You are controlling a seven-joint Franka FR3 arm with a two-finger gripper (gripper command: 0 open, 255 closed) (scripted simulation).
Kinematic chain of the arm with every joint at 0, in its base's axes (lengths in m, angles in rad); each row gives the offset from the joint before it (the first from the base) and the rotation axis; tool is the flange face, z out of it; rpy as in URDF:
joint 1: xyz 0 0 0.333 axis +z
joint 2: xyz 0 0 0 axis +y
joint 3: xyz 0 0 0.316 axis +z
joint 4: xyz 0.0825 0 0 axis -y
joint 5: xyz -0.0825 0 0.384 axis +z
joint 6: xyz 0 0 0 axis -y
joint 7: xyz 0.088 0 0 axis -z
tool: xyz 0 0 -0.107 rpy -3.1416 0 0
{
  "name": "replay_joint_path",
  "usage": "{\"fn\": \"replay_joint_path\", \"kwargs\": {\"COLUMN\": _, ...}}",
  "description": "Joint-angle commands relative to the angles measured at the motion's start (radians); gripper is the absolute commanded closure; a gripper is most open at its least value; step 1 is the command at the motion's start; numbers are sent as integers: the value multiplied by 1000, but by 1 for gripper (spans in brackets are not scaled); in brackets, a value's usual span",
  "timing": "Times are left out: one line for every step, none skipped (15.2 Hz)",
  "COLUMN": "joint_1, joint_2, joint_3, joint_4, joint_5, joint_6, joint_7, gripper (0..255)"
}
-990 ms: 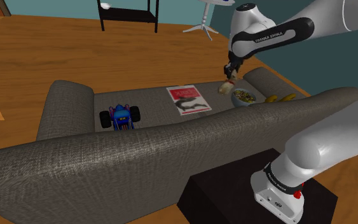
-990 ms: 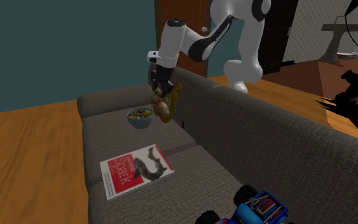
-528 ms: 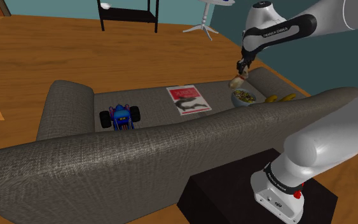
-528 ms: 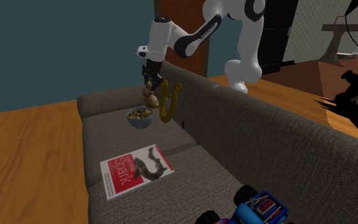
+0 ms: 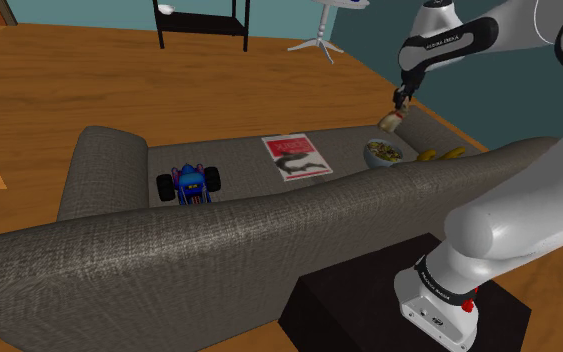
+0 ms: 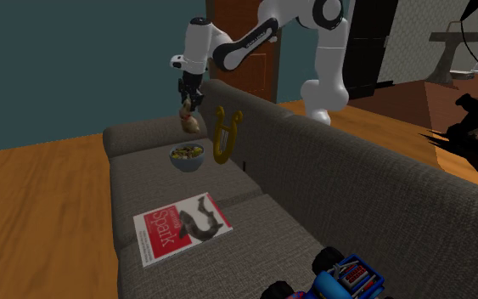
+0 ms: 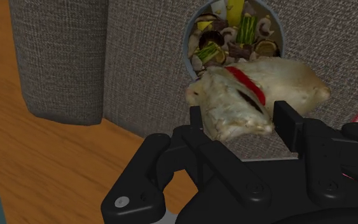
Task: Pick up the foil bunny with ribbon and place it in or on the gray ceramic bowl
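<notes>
The pale tan foil bunny (image 7: 254, 95) with a red ribbon (image 7: 247, 83) around it is clasped between my black fingers (image 7: 196, 121). My gripper (image 5: 399, 103) is shut on the bunny (image 5: 393, 121) and holds it in the air above the sofa's far end. Under it, a little nearer the magazine, stands the grey-blue bowl (image 5: 370, 158), full of mixed food pieces. In the second exterior view the bunny (image 6: 190, 122) hangs from the gripper (image 6: 188, 100) well above the bowl (image 6: 186, 166). Past the bunny, the wrist view has the bowl's rim (image 7: 188, 44).
A grey sofa (image 5: 169, 250) carries everything. A golden lyre stands beside the bowl against the backrest (image 6: 222, 136). A red and white magazine (image 5: 296, 156) lies mid-seat, and a blue toy car (image 5: 189, 184) sits further along. The armrest (image 6: 135, 132) is just beyond the bowl. Wooden floor surrounds it.
The gripper has carried the bunny up and to the shoulder view's right, from beside the bowl to above it near the armrest. Its grip has not changed.
</notes>
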Motion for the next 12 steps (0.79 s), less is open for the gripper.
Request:
{"fn": "replay_joint_path", "kwargs": {"joint_1": -22, "joint_2": 26, "joint_3": -24, "joint_4": 48, "joint_5": 21, "joint_6": -3, "joint_7": -63, "gripper": 255}}
{"fn": "replay_joint_path", "kwargs": {"joint_1": -33, "joint_2": 44, "joint_3": -34, "joint_4": 73, "joint_5": 32, "joint_6": -3, "joint_7": -91, "gripper": 255}}
{"fn": "replay_joint_path", "kwargs": {"joint_1": -44, "joint_2": 62, "joint_3": -43, "joint_4": 99, "joint_5": 44, "joint_6": -3, "joint_7": -118, "gripper": 255}}
{"fn": "replay_joint_path", "kwargs": {"joint_1": -58, "joint_2": 86, "joint_3": -54, "joint_4": 132, "joint_5": 59, "joint_6": -4, "joint_7": -152, "gripper": 255}}
{"fn": "replay_joint_path", "kwargs": {"joint_1": -59, "joint_2": 90, "joint_3": -54, "joint_4": 124, "joint_5": 57, "joint_6": 8, "joint_7": -148, "gripper": 255}}
{"fn": "replay_joint_path", "kwargs": {"joint_1": -59, "joint_2": 95, "joint_3": -55, "joint_4": 116, "joint_5": 54, "joint_6": 20, "joint_7": -144, "gripper": 255}}
{"fn": "replay_joint_path", "kwargs": {"joint_1": -60, "joint_2": 99, "joint_3": -55, "joint_4": 108, "joint_5": 52, "joint_6": 32, "joint_7": -140, "gripper": 255}}
{"fn": "replay_joint_path", "kwargs": {"joint_1": -60, "joint_2": 104, "joint_3": -56, "joint_4": 100, "joint_5": 50, "joint_6": 44, "joint_7": -136, "gripper": 255}}
{"fn": "replay_joint_path", "kwargs": {"joint_1": -61, "joint_2": 109, "joint_3": -56, "joint_4": 93, "joint_5": 47, "joint_6": 56, "joint_7": -132, "gripper": 255}}
{"fn": "replay_joint_path", "kwargs": {"joint_1": -61, "joint_2": 114, "joint_3": -57, "joint_4": 86, "joint_5": 45, "joint_6": 68, "joint_7": -128, "gripper": 255}}
{"fn": "replay_joint_path", "kwargs": {"joint_1": -62, "joint_2": 120, "joint_3": -57, "joint_4": 79, "joint_5": 43, "joint_6": 80, "joint_7": -123, "gripper": 255}}
{"fn": "replay_joint_path", "kwargs": {"joint_1": -62, "joint_2": 125, "joint_3": -58, "joint_4": 72, "joint_5": 40, "joint_6": 92, "joint_7": -119, "gripper": 255}}
